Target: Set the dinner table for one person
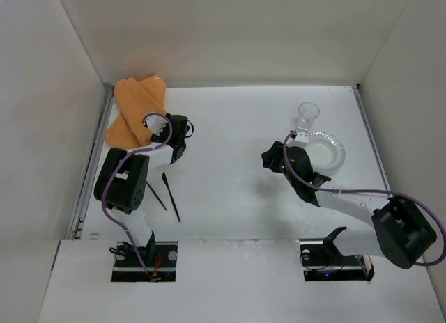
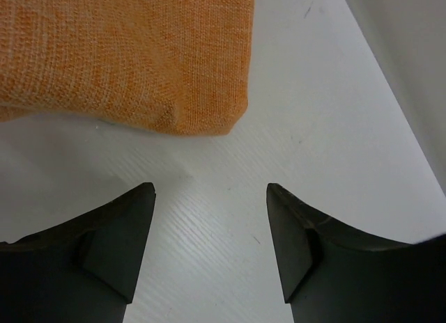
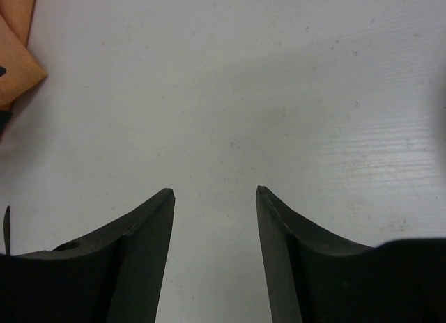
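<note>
The white dinner table (image 1: 230, 121) holds a folded orange cloth mat (image 1: 134, 108) at the back left, a white plate (image 1: 337, 147) at the right with a clear glass (image 1: 308, 114) just behind it, and two black utensils (image 1: 171, 196) lying near the left arm's base. My left gripper (image 1: 177, 126) is open and empty right beside the mat's near corner; in the left wrist view (image 2: 209, 191) the mat (image 2: 125, 51) lies just ahead of the fingertips. My right gripper (image 1: 271, 158) is open and empty over bare table left of the plate, also shown in the right wrist view (image 3: 214, 192).
Metal rails (image 1: 94, 163) run along the table's left and right edges, and white walls enclose the back and sides. The right wrist view shows a corner of the orange mat (image 3: 14, 51) at its far left.
</note>
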Robot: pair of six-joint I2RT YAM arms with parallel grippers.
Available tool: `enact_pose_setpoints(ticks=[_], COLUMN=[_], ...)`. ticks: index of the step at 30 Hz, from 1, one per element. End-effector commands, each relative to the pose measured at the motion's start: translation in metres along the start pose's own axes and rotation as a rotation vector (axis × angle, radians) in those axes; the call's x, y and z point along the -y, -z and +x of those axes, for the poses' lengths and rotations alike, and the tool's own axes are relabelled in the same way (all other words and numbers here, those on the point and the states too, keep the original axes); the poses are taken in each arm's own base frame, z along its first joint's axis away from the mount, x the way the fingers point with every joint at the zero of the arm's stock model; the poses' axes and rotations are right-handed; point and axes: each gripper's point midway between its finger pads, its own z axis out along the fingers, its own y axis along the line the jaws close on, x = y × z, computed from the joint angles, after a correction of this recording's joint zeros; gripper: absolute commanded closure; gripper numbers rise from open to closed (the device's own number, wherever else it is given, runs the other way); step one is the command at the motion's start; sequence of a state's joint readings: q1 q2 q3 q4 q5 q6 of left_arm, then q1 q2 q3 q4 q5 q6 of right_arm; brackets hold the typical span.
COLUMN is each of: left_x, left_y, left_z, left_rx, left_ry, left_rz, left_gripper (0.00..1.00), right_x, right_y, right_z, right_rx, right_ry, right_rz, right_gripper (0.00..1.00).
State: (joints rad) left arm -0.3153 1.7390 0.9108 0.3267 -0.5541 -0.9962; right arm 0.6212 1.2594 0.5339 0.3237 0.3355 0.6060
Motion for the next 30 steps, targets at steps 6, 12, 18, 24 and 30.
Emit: enact_pose_setpoints(ticks=[6, 12, 18, 24, 30], left_x=[0.003, 0.009, 0.017, 0.052, 0.134], left_y=[-0.029, -0.047, -0.075, -0.068, 0.020], left_z=[-0.017, -0.031, -0.038, -0.013, 0.057], left_rx=[0.135, 0.209, 0.214, 0.115, -0.029], left_ry=[0.085, 0.146, 0.161, 0.125, 0.046], left_rz=[-0.057, -0.028, -0.002, 0.114, 0.383], left_gripper=[0.35, 0.40, 0.67, 0.95, 0.96], right_x=[-0.024, -0.034, -0.038, -0.037, -0.023], right_y=[-0.006, -0.006, -0.004, 0.002, 0.006], right_z=[-0.013, -0.007, -0.008, -0.016, -0.027], right_rx=[0.017, -0.009, -0.007, 0.020, 0.061], right_ry=[-0.011, 0.005, 0.010, 0.001, -0.026], right_rz=[-0.081, -0.113, -0.125, -0.128, -0.089], right_gripper=[0.40, 0.40, 0.40, 0.40, 0.40])
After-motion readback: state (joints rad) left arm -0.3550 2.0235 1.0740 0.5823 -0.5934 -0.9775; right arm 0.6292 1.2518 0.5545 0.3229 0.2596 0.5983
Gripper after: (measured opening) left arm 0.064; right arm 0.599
